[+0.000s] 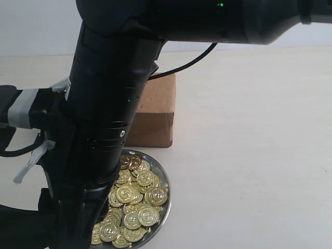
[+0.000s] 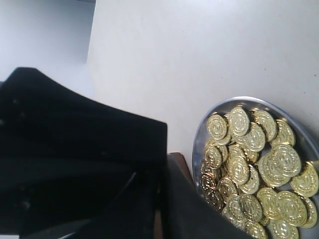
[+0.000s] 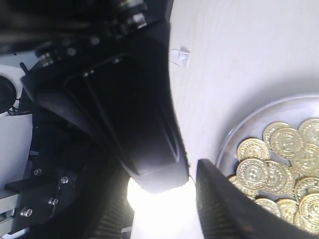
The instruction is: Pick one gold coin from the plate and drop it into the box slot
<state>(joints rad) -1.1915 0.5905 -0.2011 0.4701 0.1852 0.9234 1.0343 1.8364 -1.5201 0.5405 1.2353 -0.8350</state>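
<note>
The shiny silver plate (image 1: 165,182) lies in front of the brown cardboard box (image 1: 156,110) and holds a heap of gold coins (image 1: 136,196). No slot shows on the visible part of the box. My right arm reaches across from the upper right and hides most of the left side. In the right wrist view my right gripper (image 3: 164,214) stands open just beside the plate's rim (image 3: 234,134), with the tip of my left gripper between its fingers. My left gripper (image 2: 162,219) sits next to the plate (image 2: 199,134), its jaws together on a thin gold coin.
A black part of the other arm (image 3: 129,109) crowds close to my right gripper. The wrist part of my right arm with grey tape (image 1: 23,106) sits at the left edge. Pale table (image 1: 249,155) extends to the right of the box and plate.
</note>
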